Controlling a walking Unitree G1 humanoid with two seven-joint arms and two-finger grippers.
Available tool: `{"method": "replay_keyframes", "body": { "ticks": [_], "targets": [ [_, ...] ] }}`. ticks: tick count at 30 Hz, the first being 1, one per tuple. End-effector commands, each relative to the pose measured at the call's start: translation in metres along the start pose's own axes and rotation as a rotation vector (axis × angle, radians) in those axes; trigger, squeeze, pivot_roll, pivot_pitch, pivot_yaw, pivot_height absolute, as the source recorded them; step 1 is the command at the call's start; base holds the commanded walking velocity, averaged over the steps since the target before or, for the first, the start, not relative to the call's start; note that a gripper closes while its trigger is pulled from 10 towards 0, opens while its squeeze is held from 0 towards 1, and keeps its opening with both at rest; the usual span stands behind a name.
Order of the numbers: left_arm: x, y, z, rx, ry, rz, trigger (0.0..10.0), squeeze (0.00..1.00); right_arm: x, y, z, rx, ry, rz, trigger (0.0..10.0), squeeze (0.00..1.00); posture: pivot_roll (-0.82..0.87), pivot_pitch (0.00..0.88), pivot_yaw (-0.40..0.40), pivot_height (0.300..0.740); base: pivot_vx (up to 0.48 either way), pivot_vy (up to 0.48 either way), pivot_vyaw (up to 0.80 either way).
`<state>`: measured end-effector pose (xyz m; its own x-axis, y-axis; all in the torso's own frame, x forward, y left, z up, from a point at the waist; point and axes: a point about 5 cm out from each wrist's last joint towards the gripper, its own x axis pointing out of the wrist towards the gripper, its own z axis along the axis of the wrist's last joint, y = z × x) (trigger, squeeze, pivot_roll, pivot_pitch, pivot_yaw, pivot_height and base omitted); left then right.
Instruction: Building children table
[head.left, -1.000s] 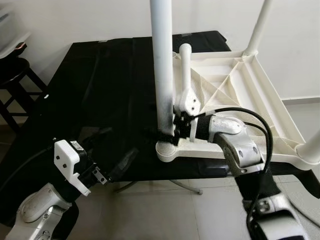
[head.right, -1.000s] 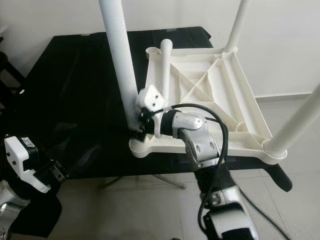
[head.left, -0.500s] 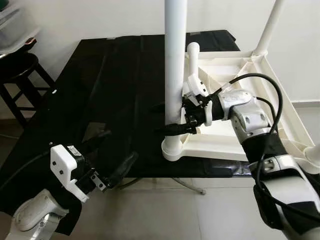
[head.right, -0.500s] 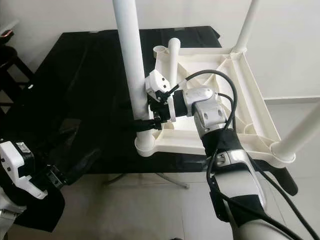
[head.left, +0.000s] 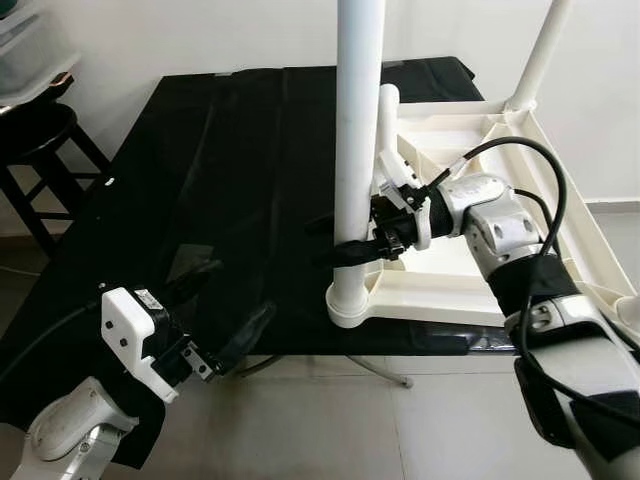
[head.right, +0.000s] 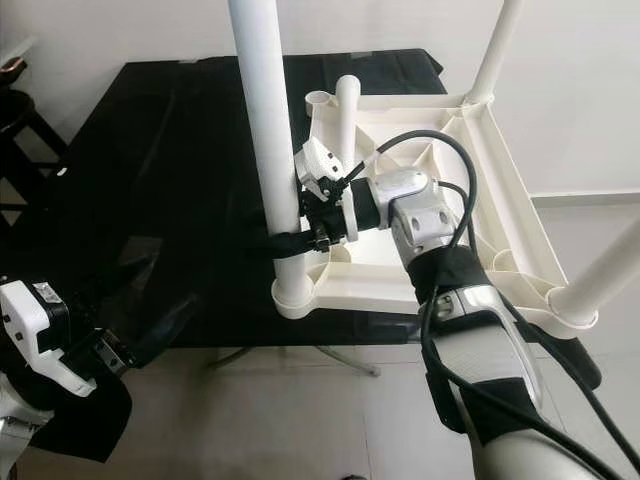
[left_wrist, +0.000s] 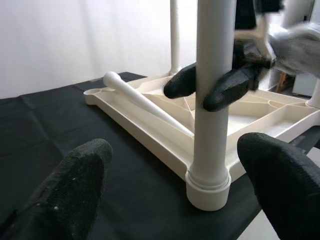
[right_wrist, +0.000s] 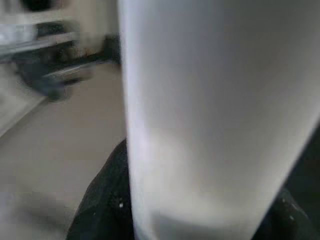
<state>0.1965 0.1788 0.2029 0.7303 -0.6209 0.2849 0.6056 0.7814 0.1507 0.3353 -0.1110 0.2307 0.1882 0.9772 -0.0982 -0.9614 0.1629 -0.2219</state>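
Note:
A white plastic children's table (head.left: 470, 285) lies upside down on a black-covered table (head.left: 230, 170). A white leg (head.left: 357, 130) stands upright in its near-left corner socket (head.left: 350, 310). My right gripper (head.left: 345, 243) is shut on this leg a little above the socket, also seen in the right wrist view on the leg (right_wrist: 210, 110). Two more legs (head.left: 540, 50) (head.right: 605, 270) stand in the right-hand corners. A loose leg (head.left: 385, 125) lies inside the frame. My left gripper (left_wrist: 175, 147) is open, low at the front left, pointing at the leg's base from a distance.
A dark stool (head.left: 35, 135) stands at the left beside the black table. The white table's near-right corner overhangs the black table's front edge (head.left: 300, 350). Tiled floor (head.left: 330, 420) lies in front and a white wall (head.left: 200, 35) behind.
The camera has shifted since one second ago. My right gripper still holds the leg at about the same height, and the leg stands about as straight as before. The left gripper has stayed in place.

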Motion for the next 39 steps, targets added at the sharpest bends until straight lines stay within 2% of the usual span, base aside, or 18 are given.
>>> {"method": "replay_keyframes", "body": {
  "ticks": [1,2,3,5,9,14,15,17,18,19,20,21,22,25,32,33,34,39],
  "targets": [
    [0.000,0.000,-0.001,-0.005,0.006,-0.018,10.0,0.00,0.011,0.023,-0.045,0.102,0.192,-0.160,0.0,0.00,-0.02,0.190,0.040,0.740,0.000,0.000,0.00],
    [0.000,0.000,-0.001,-0.005,0.006,-0.018,10.0,0.00,0.011,0.023,-0.045,0.102,0.192,-0.160,0.0,0.00,-0.02,0.190,0.040,0.740,0.000,0.000,0.00],
    [0.001,0.001,-0.002,-0.008,0.007,-0.023,10.0,0.00,0.019,0.036,-0.062,0.180,0.218,-0.500,0.0,0.00,-0.03,0.187,0.057,0.740,0.000,0.000,0.00],
    [0.005,0.002,-0.004,-0.012,0.005,-0.041,10.0,0.00,0.023,0.065,-0.079,0.236,0.253,-0.826,0.0,0.00,-0.04,0.179,0.067,0.740,0.000,0.000,0.00],
    [0.010,0.005,-0.005,-0.009,-0.001,-0.059,10.0,0.00,0.035,0.070,-0.084,0.262,0.247,-0.842,0.0,0.00,-0.05,0.149,0.073,0.740,0.000,0.000,0.00],
    [0.013,0.007,-0.004,0.003,-0.009,-0.064,10.0,0.00,0.045,0.060,-0.081,0.260,0.237,-0.804,0.0,0.00,-0.05,0.134,0.069,0.740,0.000,0.000,0.00],
    [0.012,0.008,-0.004,0.006,-0.010,-0.058,10.0,0.00,0.045,0.055,-0.077,0.244,0.241,-0.793,10.0,0.00,-0.05,0.134,0.069,0.740,0.000,0.000,0.00],
    [0.012,0.007,-0.004,0.004,-0.010,-0.055,10.0,0.00,0.047,0.051,-0.072,0.257,0.206,-0.754,10.0,0.00,-0.05,0.130,0.066,0.740,0.000,0.000,0.00],
    [0.012,0.006,-0.005,0.002,-0.010,-0.054,10.0,0.00,0.050,0.050,-0.067,0.271,0.166,-0.681,10.0,0.79,-0.05,0.130,0.066,0.740,0.000,0.000,0.00],
    [0.012,0.006,-0.005,0.002,-0.010,-0.054,10.0,0.00,0.050,0.050,-0.067,0.271,0.166,-0.681,10.0,0.79,-0.05,0.130,0.066,0.740,0.000,0.000,0.00],
    [0.012,0.005,-0.005,0.000,-0.010,-0.054,10.0,0.00,0.051,0.050,-0.058,0.299,0.115,-0.613,10.0,1.00,-0.05,0.131,0.064,0.740,0.000,0.000,0.00],
    [0.012,0.005,-0.005,0.000,-0.010,-0.054,10.0,0.00,0.051,0.050,-0.058,0.299,0.115,-0.613,10.0,1.00,-0.05,0.131,0.064,0.740,0.000,0.000,0.00],
    [0.013,0.003,-0.006,-0.003,-0.012,-0.057,10.0,0.00,0.050,0.046,-0.035,0.270,0.036,-0.513,10.0,1.00,-0.04,0.131,0.063,0.740,0.000,0.000,0.00],
    [0.014,0.003,-0.006,-0.005,-0.014,-0.060,10.0,0.00,0.046,0.042,-0.015,0.198,-0.026,-0.398,10.0,1.00,-0.04,0.132,0.062,0.740,0.000,0.000,0.00],
    [0.015,0.004,-0.006,-0.002,-0.017,-0.064,10.0,0.00,0.033,0.018,0.004,0.012,-0.032,-0.125,10.0,1.00,-0.03,0.136,0.060,0.740,0.000,0.000,0.00],
    [0.016,0.004,-0.006,-0.001,-0.018,-0.064,10.0,0.00,0.031,0.013,0.005,0.003,-0.022,-0.060,10.0,0.82,-0.03,0.136,0.060,0.740,0.000,0.000,0.00],
    [0.015,0.004,-0.006,-0.001,-0.018,-0.062,10.0,0.00,0.032,0.008,0.005,0.001,0.000,0.021,10.0,0.00,-0.03,0.136,0.060,0.740,0.000,0.000,0.00],
    [0.013,0.001,-0.005,-0.003,-0.015,-0.058,10.0,0.00,0.041,-0.004,0.006,-0.006,0.040,0.139,10.0,0.00,-0.01,0.145,0.055,0.740,0.000,0.000,0.00]
  ]
}}
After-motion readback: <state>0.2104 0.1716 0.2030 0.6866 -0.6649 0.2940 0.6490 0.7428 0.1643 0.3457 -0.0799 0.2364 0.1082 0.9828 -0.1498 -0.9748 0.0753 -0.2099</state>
